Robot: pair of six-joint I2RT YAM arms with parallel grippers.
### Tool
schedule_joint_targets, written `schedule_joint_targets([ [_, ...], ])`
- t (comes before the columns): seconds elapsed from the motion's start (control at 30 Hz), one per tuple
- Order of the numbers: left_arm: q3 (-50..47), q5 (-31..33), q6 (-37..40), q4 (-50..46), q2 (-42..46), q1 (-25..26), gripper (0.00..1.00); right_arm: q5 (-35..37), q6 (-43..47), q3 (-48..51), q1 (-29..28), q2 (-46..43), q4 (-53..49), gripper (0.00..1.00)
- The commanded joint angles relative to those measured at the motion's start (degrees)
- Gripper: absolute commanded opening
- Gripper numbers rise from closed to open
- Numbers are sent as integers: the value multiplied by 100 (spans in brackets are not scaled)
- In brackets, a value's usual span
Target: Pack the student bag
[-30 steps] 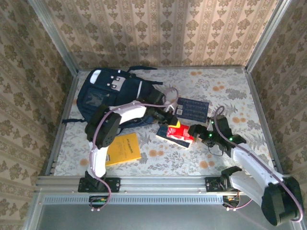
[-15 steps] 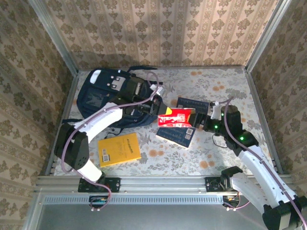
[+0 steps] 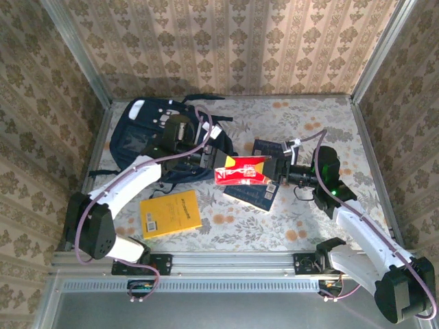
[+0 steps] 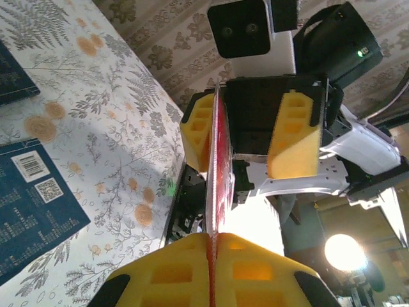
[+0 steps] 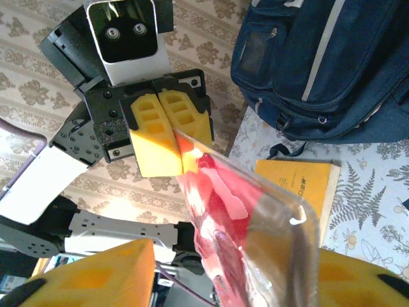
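Left gripper (image 3: 219, 164): pinches left end of red packet (image 3: 242, 172), jaws tight. Right gripper (image 3: 274, 166): straddles its right end, jaws apart, one pad touching. Student bag (image 3: 146, 137): lies far left on table (image 3: 322, 127).

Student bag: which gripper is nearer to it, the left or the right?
Left. The left gripper sits at the student bag's right edge, clamped on a red packet; the right gripper is farther right, at the packet's other end.

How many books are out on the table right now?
3. A flat yellow book lies near-left; a dark blue book lies mid-table beneath the held red packet; a second dark blue book sits behind it, partly covered. The navy fabric backpack may hide more.
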State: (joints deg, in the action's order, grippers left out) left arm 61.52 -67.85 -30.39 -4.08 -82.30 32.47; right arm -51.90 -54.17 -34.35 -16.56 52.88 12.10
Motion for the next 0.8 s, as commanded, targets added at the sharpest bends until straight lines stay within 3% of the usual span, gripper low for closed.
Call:
schedule_joint_targets([
  [0.0, -131, -205, -45, 412, 82, -21, 0, -261, -196, 13, -64, -31, 477, 42],
  [0.33, -318, -293, -185, 733, 32, -38, 0, -41, -389, 210, -70, -158, 573, 0],
  [0.37, -280, -230, -140, 632, 22, -68, 5, 82, -299, 201, -66, -228, 406, 0],
  [0.4, -243, -137, -90, 496, 28, -105, 19, 200, -266, 208, -67, -309, 341, 0],
  [0.47, -201, 0, -60, 361, 31, -214, 36, 491, -200, 212, -28, -462, 139, 0],
  [0.53, -121, 206, -85, 204, 71, -354, 49, 823, -110, 217, 55, -617, -138, 0],
  [0.63, 175, 923, 206, -612, 86, -596, 58, 1591, 182, 266, 241, -941, -946, 0],
  [0.77, 681, 2355, 597, -1829, -161, -1055, 61, 2529, 710, 275, 344, -1335, -2062, 0],
])
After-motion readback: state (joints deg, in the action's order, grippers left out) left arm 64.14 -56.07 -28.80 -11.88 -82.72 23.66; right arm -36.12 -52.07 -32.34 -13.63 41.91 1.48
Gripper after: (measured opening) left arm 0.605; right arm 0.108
